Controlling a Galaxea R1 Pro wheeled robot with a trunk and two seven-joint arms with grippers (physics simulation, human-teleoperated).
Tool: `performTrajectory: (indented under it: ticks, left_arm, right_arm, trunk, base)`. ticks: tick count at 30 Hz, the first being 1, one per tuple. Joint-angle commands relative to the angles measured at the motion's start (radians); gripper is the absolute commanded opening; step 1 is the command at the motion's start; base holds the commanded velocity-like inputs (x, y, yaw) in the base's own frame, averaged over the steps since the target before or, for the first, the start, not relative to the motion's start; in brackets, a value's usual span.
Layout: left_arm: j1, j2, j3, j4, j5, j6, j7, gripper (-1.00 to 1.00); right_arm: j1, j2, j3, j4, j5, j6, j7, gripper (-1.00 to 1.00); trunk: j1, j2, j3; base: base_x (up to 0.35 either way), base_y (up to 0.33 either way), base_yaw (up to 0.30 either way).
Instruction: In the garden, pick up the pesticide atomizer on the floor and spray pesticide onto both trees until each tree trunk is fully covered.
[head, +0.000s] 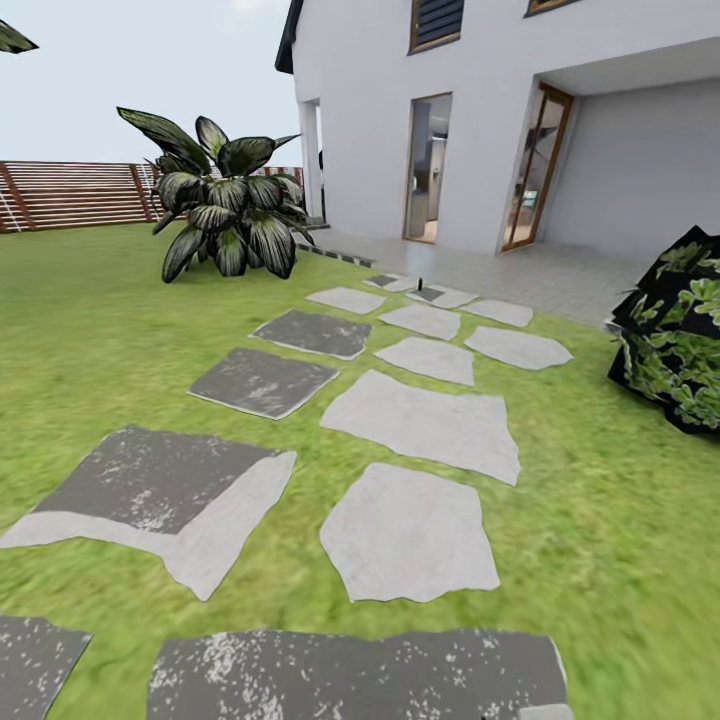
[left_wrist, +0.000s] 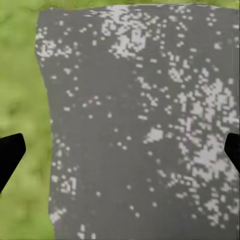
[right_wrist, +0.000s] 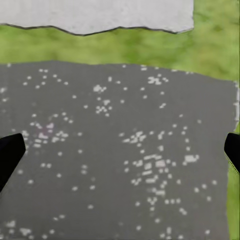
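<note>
The left claw (left_wrist: 120, 150) points straight down at the ground, its two black fingertips (left_wrist: 10, 152) showing at the far edges of its wrist view, spread wide with nothing between them. Beneath it lies a dark grey slab (left_wrist: 135, 125) speckled with white, with lawn (left_wrist: 20, 100) along one side. The right claw (right_wrist: 120, 152) hangs the same way, fingers (right_wrist: 10, 155) wide apart and empty, over the same dark speckled slab (right_wrist: 115, 150); past a strip of grass, a paler slab (right_wrist: 100, 15) begins.

From the head view, a path of pale and dark paving slabs (head: 410, 530) runs across the garden (head: 90, 330) toward a white house (head: 500, 120) with tall glass doors. On the farthest slabs, near the house, stands a small dark upright thing (head: 421, 284), too tiny to make out. A broad-leaved striped bush (head: 225, 205) grows at the house's corner, with a slatted brown fence (head: 70, 195) behind it. A dark leafy shrub (head: 675, 330) sits at the right edge.
</note>
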Motion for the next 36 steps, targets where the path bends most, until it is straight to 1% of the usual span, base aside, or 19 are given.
performTrajectory:
  ticks: [1,14,25,29,36]
  left_arm:
    - [-0.001,0.0,0.003,0.001,0.001,-0.003,0.0,1.0]
    - [-0.001,0.0,0.003,0.001,0.001,-0.003,0.0,1.0]
    - [-0.001,0.0,0.003,0.0,0.001,-0.003,0.0,1.0]
    - [-0.001,0.0,0.003,0.0,0.002,-0.003,0.0,1.0]
    - [-0.001,0.0,0.003,-0.001,0.001,-0.003,0.0,1.0]
  right_arm:
    - [0.0,0.0,0.0,0.001,0.006,-0.003,0.0,1.0]
    - [-0.001,0.0,0.0,0.001,0.006,-0.003,0.0,1.0]
    - [0.0,0.0,0.0,0.001,0.006,-0.002,0.0,1.0]
    - [-0.001,0.0,0.0,0.001,0.006,-0.003,0.0,1.0]
    - [-0.001,0.0,0.001,0.001,0.006,-0.003,0.0,1.0]
  trunk:
    - [0.0,0.0,-0.001]
    - [0.0,0.0,-0.001]
    - [0.0,0.0,-0.001]
    - [0.0,0.0,-0.001]
    - [0.0,0.0,-0.001]
  base:
    - [0.337,0.072,0.0]
    - [0.337,0.071,0.0]
    - [0.337,0.022,-0.011]
    - [0.337,0.004,-0.161]
    - [0.337,0.001,-0.251]
